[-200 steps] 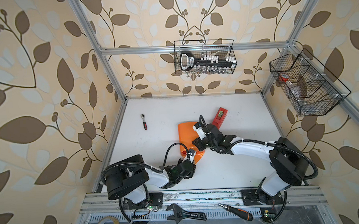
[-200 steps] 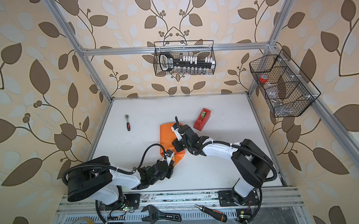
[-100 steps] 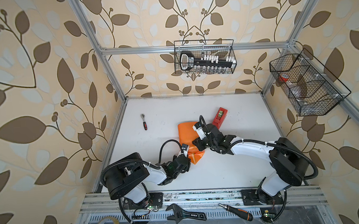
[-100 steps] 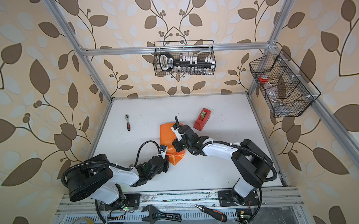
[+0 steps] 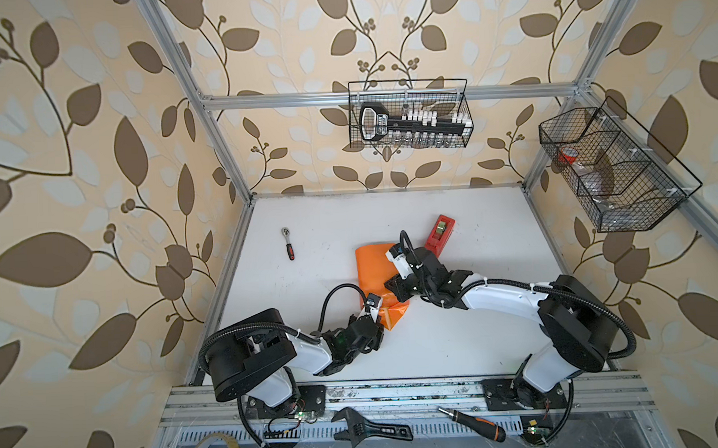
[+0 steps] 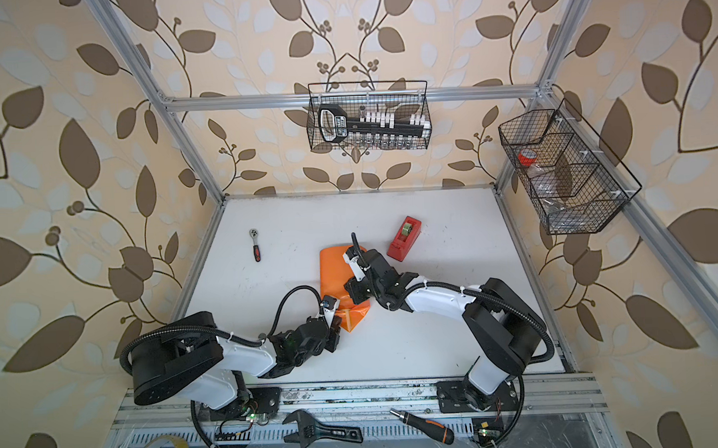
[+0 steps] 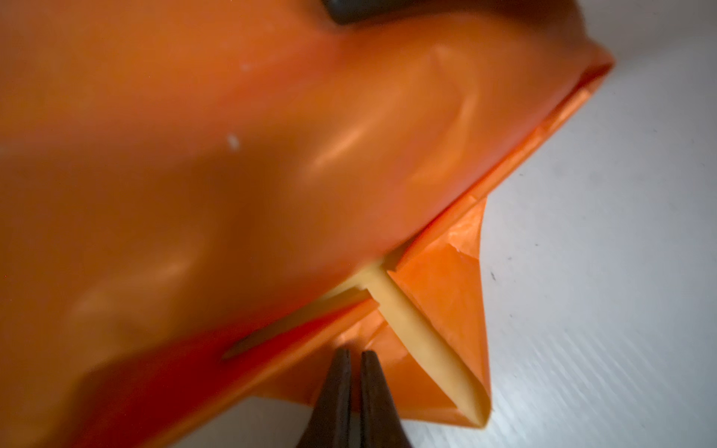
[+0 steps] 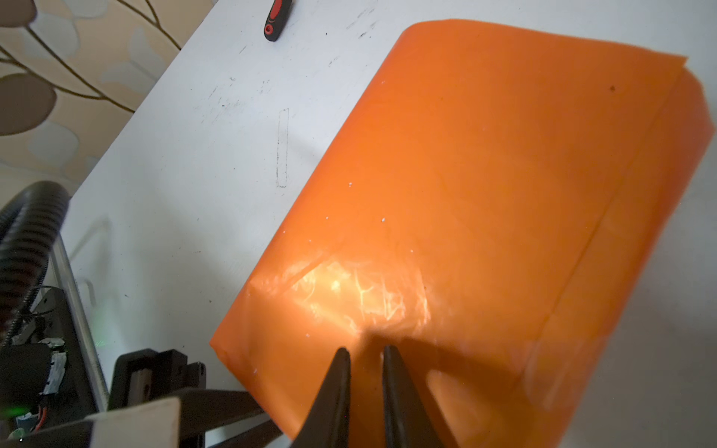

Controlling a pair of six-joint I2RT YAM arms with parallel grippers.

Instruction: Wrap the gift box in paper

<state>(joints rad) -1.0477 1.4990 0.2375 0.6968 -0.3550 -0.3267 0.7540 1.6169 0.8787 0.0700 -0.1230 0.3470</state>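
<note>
1. Roughly mid-task, as a judgement: the paper [image 5: 371, 266] is already lapped into an orange tube on the white table [image 5: 307, 219], at the centre of both top views. The gift box shows nowhere and is presumably inside.
2. Near end: the left wrist view shows a triangular end flap [image 7: 446, 279] creased in, with the yellow underside [image 7: 419, 341] showing as a strip. It is not flat, and no tape is seen on it.
3. Far end, upper right of the right wrist view, looks open and unfolded. Still to do: close both ends and tape them. The red tape dispenser [image 5: 440, 234] sits near the paper's upper right corner, untouched.
4. The left gripper [image 7: 355, 353] is closed, tips at the flap's lower edge. Whether paper is nipped between them cannot be told.
5. The right gripper [image 8: 364, 351] has its fingers a narrow gap apart, tips down on the paper's top. Pinching or just pressing cannot be told.
6. Top views alone give the arm layout, the dispenser and the ratchet [image 5: 287, 244] at the table's upper left, and the near-end fold shows just right of the left gripper.
7. The left wrist view best shows the flap and yellow strip. Only the right wrist view shows the long overlap seam [image 8: 620, 194] and a shiny crinkled patch just ahead of the fingertips.
</note>
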